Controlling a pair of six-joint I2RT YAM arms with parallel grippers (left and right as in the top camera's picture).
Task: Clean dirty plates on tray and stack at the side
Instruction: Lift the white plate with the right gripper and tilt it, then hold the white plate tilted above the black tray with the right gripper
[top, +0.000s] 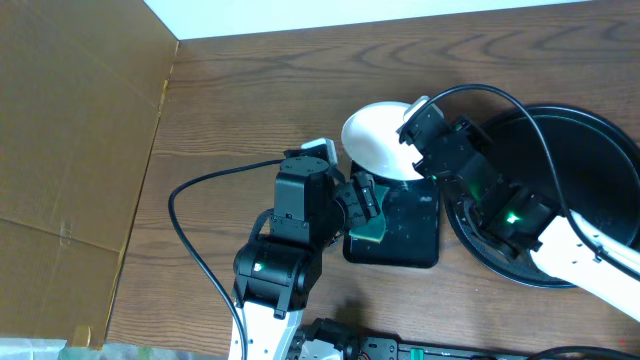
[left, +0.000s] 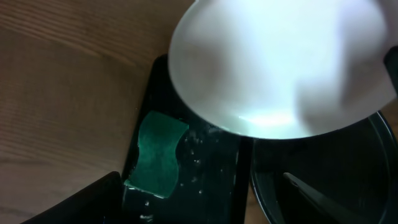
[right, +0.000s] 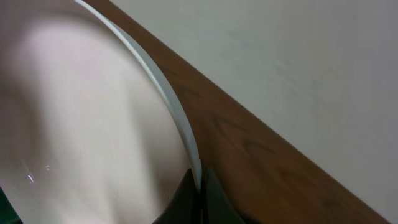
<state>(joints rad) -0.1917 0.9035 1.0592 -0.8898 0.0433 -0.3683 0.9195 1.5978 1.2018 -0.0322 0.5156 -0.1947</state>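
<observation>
A: Right hand (top: 412, 128), what state?
B: Clenched on the rim of a round glossy white plate (top: 378, 138). In the right wrist view the thin rim is pinched between the dark fingers (right: 217, 205), and the plate is tilted.

A: Where is the white plate?
B: Lifted clear of the wooden counter (top: 250, 100), over the far edge of the small rectangular black tray (top: 410, 235). The left wrist view shows it hanging above that tray, blurred, with its glossy face catching light.

A: Left hand?
B: Left hand (top: 365, 198) is released, jaws spread wide, grasping nothing. It hovers over the left side of the rectangular black tray, just beside the plate.

A: Anything in that tray?
B: A green sponge (top: 368, 228) with a wavy edge lies flat at its left end. There are wet specks on the tray floor beside it.

A: And the big one?
B: The large round black tray (top: 585, 160), with a raised rim, sits on the counter just right of the rectangular black tray. I cannot tell whether their edges touch. The right arm reaches across it.

A: Anything else?
B: A brown cardboard sheet (top: 70, 120), well to the left of the rectangular black tray.
</observation>
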